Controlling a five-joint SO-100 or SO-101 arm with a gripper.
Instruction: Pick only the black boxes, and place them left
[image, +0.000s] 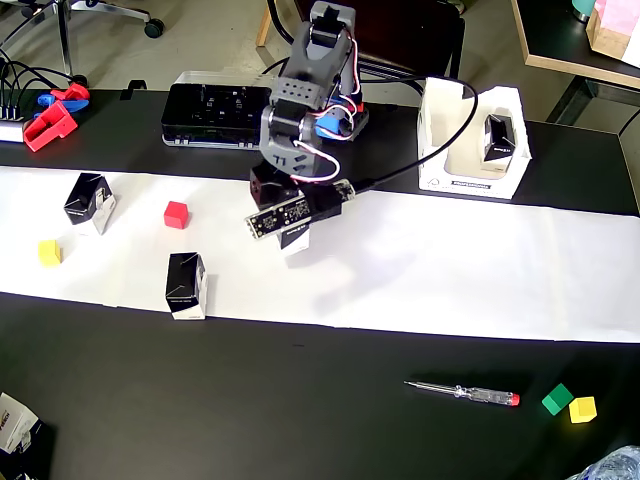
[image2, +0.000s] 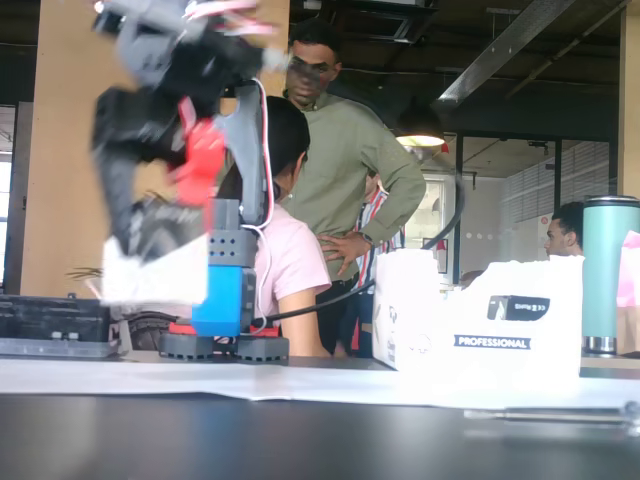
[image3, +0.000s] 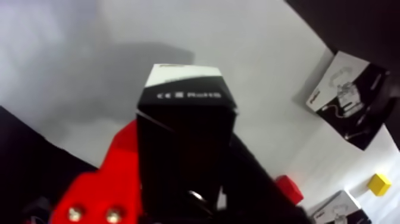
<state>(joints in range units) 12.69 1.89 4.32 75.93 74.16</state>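
My gripper (image: 292, 232) is shut on a black box (image: 295, 240) and holds it above the white paper, mid-table. In the wrist view the box (image3: 184, 119) sits between the red finger (image3: 116, 173) and the black finger (image3: 253, 173), white end outward. In the blurred fixed view the gripper (image2: 155, 255) carries it (image2: 155, 275) above the table. Two more black boxes (image: 90, 200) (image: 186, 284) stand on the paper at the left; they also show in the wrist view (image3: 351, 98) (image3: 336, 210). Another black box (image: 498, 138) rests in the white tray (image: 440, 170) at the right.
A red cube (image: 176, 214) and a yellow cube (image: 49, 252) lie near the left boxes. A flat black device (image: 215, 112) sits left of the arm. A screwdriver (image: 462, 392) and green (image: 557, 398) and yellow (image: 583, 409) cubes lie at the front right.
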